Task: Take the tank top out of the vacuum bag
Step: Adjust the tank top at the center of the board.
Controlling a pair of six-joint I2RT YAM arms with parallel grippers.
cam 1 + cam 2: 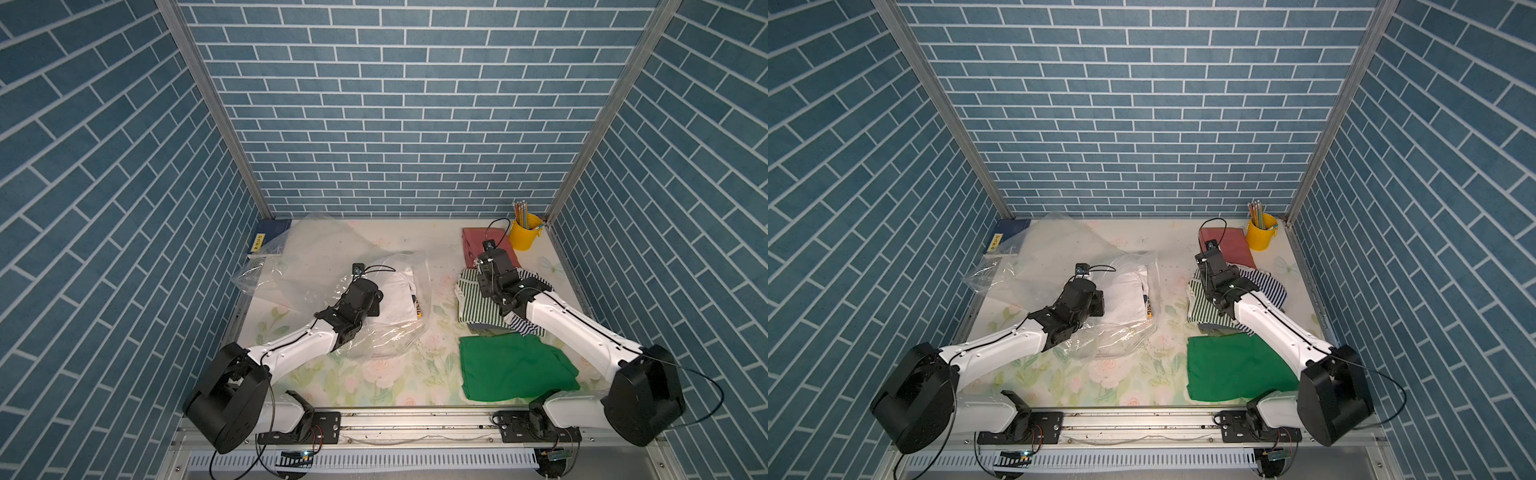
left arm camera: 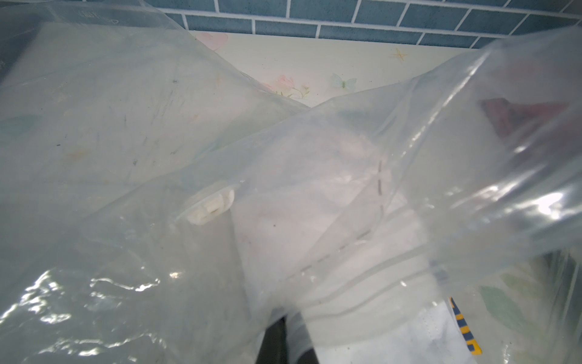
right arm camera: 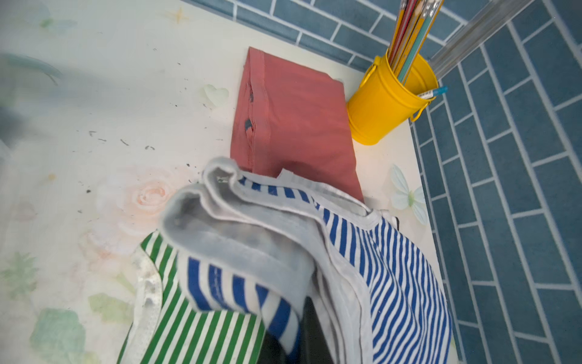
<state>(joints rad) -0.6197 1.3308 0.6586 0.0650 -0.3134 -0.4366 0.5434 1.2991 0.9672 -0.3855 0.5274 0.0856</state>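
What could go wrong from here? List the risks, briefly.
1. The right gripper is shut on the blue-striped top, which lies over the green-striped garment; lifting may drag that along.
2. The yellow pencil bucket stands close; swinging cloth might tip it.
3. The left gripper pinches the vacuum bag with a white garment inside; pulling may drag both.

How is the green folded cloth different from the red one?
The green cloth is bright green; the red cloth is dusty red. The green cloth lies at the front of the table, the red cloth at the back beside the yellow bucket. The green cloth looks larger than the red cloth in both top views. Both are plain, folded flat and outside the vacuum bag.
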